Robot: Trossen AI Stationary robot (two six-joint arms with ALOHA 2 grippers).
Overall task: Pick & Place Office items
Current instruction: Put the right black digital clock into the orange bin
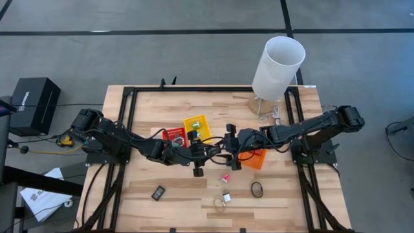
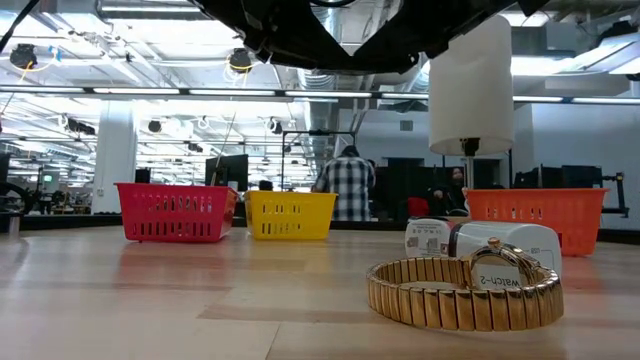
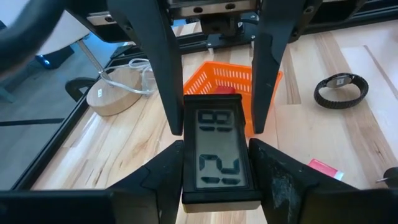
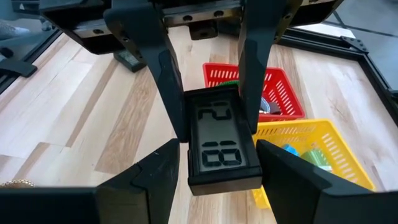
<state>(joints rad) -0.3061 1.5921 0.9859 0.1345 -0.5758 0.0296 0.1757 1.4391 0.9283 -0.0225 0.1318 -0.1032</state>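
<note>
Black digital clock (image 3: 219,155) | clamped between left gripper (image 3: 214,168), right gripper (image 4: 217,165)

Three trays sit on the surface: one red (image 1: 173,136), one yellow (image 1: 198,125), one orange (image 1: 257,158). One tall white cylinder (image 1: 278,66). Two small digital clocks (image 3: 219,149). One gold watch (image 2: 465,291), one black bracelet (image 1: 257,189). Two arms.

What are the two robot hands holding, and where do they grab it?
Both hold one small black digital clock above the table. The left gripper pinches the sides at one end, the right gripper the sides at the other end.
</note>
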